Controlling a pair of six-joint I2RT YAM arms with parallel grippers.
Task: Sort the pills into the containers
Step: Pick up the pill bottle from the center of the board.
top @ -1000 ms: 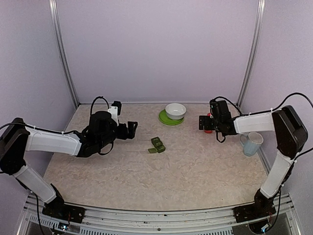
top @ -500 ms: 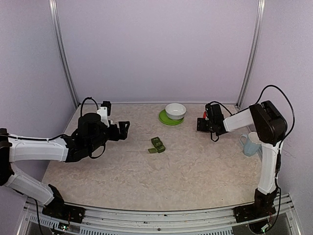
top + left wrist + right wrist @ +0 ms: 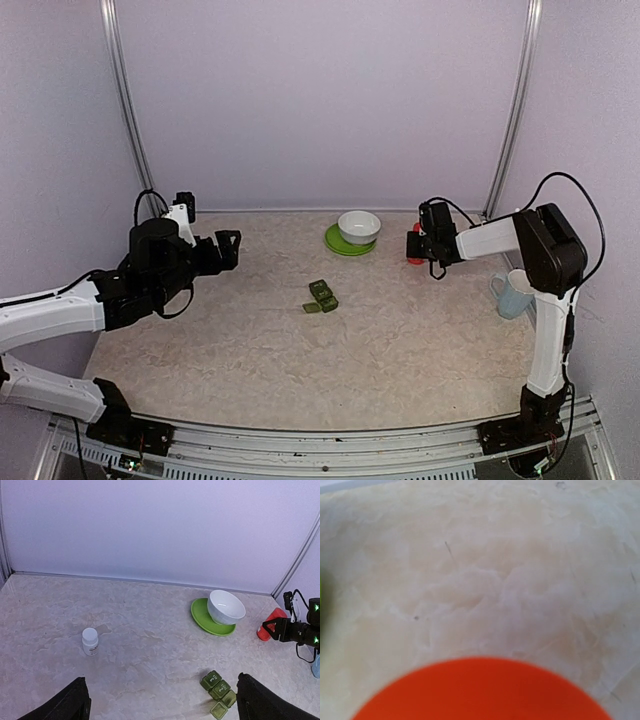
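sitting in front of the white bowl (image 3: 359, 226), toward the arm bases and slightly to its left, the dark green containers (image 3: 322, 296) lie alone on the table (image 3: 400, 340), with neither arm touching them. the bowl rests on a green plate (image 3: 335, 243). just right of the bowl, the right gripper (image 3: 413, 243) is up against a leaning red bottle (image 3: 270, 623); whether its jaws are clamped on the bottle cannot be told. well left of the bowl, the left gripper (image 3: 228, 250) hangs with its jaws wide apart, and a small white bottle (image 3: 90, 641) stands on that side too.
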